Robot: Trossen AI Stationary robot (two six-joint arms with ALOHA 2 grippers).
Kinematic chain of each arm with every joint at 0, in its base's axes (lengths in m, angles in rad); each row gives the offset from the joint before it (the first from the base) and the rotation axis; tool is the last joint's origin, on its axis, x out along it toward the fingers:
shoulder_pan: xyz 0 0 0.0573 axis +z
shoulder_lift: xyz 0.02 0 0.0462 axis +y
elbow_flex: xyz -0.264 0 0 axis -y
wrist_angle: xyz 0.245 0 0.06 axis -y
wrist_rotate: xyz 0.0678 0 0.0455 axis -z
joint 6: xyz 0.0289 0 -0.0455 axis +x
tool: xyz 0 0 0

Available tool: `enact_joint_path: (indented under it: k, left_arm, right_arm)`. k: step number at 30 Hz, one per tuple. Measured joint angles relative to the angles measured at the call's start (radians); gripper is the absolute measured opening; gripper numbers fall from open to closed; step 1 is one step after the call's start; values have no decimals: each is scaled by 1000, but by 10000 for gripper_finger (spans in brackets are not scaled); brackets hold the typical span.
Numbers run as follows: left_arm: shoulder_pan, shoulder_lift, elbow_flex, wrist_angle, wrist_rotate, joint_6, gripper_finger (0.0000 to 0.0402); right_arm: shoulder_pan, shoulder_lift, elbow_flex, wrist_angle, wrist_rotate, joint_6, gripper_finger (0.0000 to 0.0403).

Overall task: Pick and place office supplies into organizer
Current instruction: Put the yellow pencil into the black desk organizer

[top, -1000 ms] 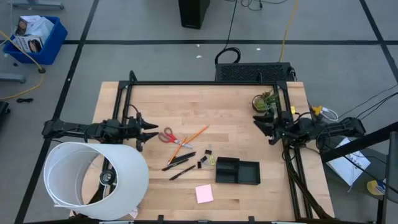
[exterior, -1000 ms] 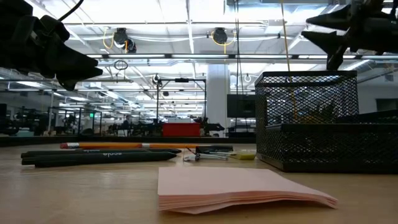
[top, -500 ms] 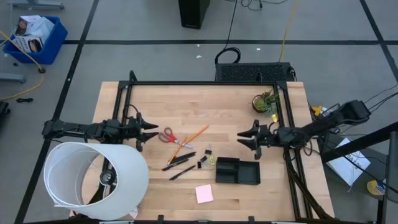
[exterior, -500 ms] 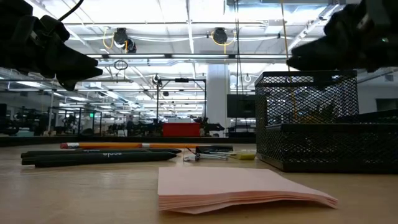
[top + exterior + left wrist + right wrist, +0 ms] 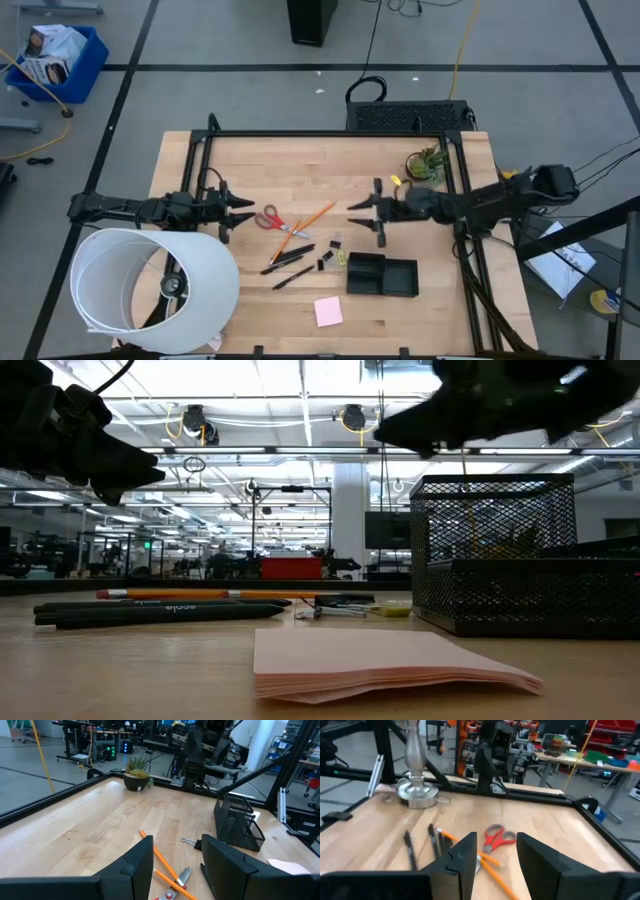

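Near the tabletop's middle, the right gripper (image 5: 364, 213) hovers spread and empty beside the orange pencil (image 5: 303, 223), probably light, stiff, best pinched mid-shaft.

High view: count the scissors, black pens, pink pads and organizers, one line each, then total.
Scissors: 1
Black pens: 4
Pink pad: 1
Organizer: 1
Total: 7

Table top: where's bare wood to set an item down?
Bare: between the black frame's far bar and the scissors, and the near strip right of the pink pad. Crowded: the pencil and pens left of the organizer.
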Motion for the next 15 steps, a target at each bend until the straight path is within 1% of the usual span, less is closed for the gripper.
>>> enact_joint_path:
  k: [4,6,10,15]
  left_arm:
    - [0,0,0,0,0,-12,170]
    - [0,0,0,3,-1,-41,170]
    - [1,0,0,16,-14,-36,170]
    - [1,6,0,15,-15,-142,170]
  right_arm:
    - [-104,74,95,-75,-198,71,132]
    - [-136,117,141,-106,-252,76,132]
    - [-170,209,208,-196,-258,10,132]
    - [-185,308,321,-315,-261,-53,132]
